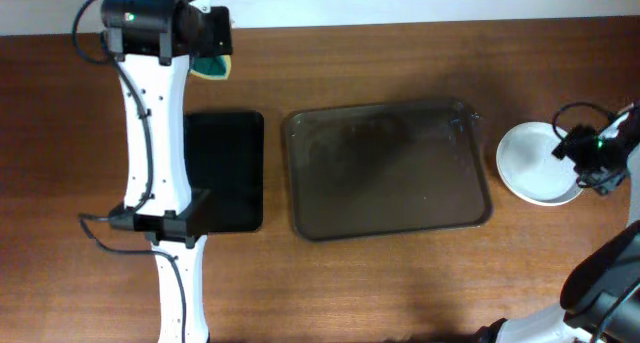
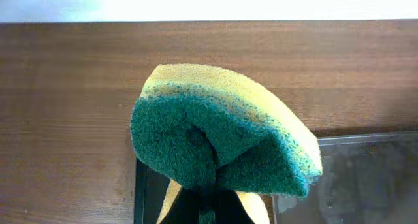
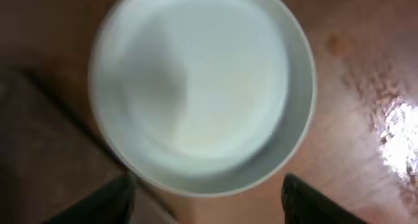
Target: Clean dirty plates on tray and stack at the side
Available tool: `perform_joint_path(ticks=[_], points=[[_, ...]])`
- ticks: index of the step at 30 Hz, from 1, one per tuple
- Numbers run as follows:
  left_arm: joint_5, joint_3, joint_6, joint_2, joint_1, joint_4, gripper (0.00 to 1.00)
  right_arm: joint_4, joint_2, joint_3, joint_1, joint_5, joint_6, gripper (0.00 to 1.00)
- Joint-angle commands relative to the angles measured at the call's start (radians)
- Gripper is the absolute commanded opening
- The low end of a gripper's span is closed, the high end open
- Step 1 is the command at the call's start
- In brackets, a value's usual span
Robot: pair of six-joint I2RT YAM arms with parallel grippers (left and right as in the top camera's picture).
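The large dark brown tray (image 1: 385, 173) lies mid-table with no plates on it; its corner shows in the left wrist view (image 2: 366, 178). A stack of white plates (image 1: 532, 163) sits on the table right of the tray, and the top plate (image 3: 202, 87) looks clean. How many plates are in the stack cannot be told. My right gripper (image 1: 585, 161) (image 3: 206, 208) is open at the stack's right edge, its fingers spread above the plate rim. My left gripper (image 1: 208, 53) (image 2: 209, 208) is shut on a folded green and yellow sponge (image 2: 222, 139) at the far left.
A smaller black tray (image 1: 225, 171) lies left of the brown tray, beside the left arm's white base. The table's far edge runs just behind the left gripper.
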Motion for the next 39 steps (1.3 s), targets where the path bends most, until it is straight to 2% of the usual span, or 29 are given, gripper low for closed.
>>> perform_joint_path(ticks=[1,4,7,10,14,16,17,19,23,26,29,32,36,38,39], points=[[0.018,-0.172,-0.010,-0.108,0.007,0.000,0.00,-0.073,-0.010,0.085,0.069,-0.014,-0.047,0.75],[0.005,-0.562,-0.053,-0.158,0.008,0.000,0.00,-0.080,-0.009,0.084,0.114,-0.014,-0.047,0.78],[-0.047,-0.847,-0.125,-0.158,0.010,0.044,0.00,-0.080,-0.009,0.084,0.114,-0.014,-0.047,0.79],[-0.046,-1.135,-0.124,-0.158,0.010,0.282,0.00,-0.081,-0.009,0.084,0.114,-0.014,-0.047,0.80],[-0.046,-1.387,-0.121,-0.158,0.020,0.541,0.00,-0.082,-0.008,0.084,0.114,-0.014,-0.048,0.81],[-0.042,-1.453,-0.121,-0.158,0.047,0.607,0.00,-0.086,-0.008,0.084,0.114,-0.026,-0.071,0.81],[-0.038,-1.447,-0.121,-0.163,0.060,0.608,0.26,-0.090,-0.010,0.085,0.114,-0.033,-0.097,0.83],[-0.038,-1.413,-0.121,-0.192,0.060,0.603,1.00,-0.105,-0.019,0.085,0.114,-0.033,-0.097,0.84],[-0.039,-1.140,-0.121,-0.375,0.059,0.451,1.00,-0.177,-0.168,0.096,0.114,-0.066,-0.145,0.92],[-0.039,-1.121,-0.121,-0.483,0.059,0.441,0.99,-0.246,-0.322,0.096,0.142,-0.081,-0.224,0.96],[-0.039,-1.121,-0.121,-0.486,0.059,0.441,1.00,-0.342,-0.531,0.096,0.308,-0.081,-0.249,0.99],[-0.039,-1.121,-0.121,-0.486,0.059,0.441,1.00,-0.448,-0.620,0.096,0.444,-0.081,-0.245,0.99],[-0.039,-1.121,-0.121,-0.486,0.059,0.441,1.00,-0.428,-0.617,0.096,0.453,-0.071,-0.245,0.99],[-0.039,-1.121,-0.121,-0.486,0.059,0.441,1.00,-0.296,-0.615,0.085,0.460,-0.093,-0.245,0.99],[-0.039,-1.121,-0.121,-0.486,0.059,0.441,0.99,-0.152,-0.639,0.034,0.490,-0.079,-0.246,0.99]])
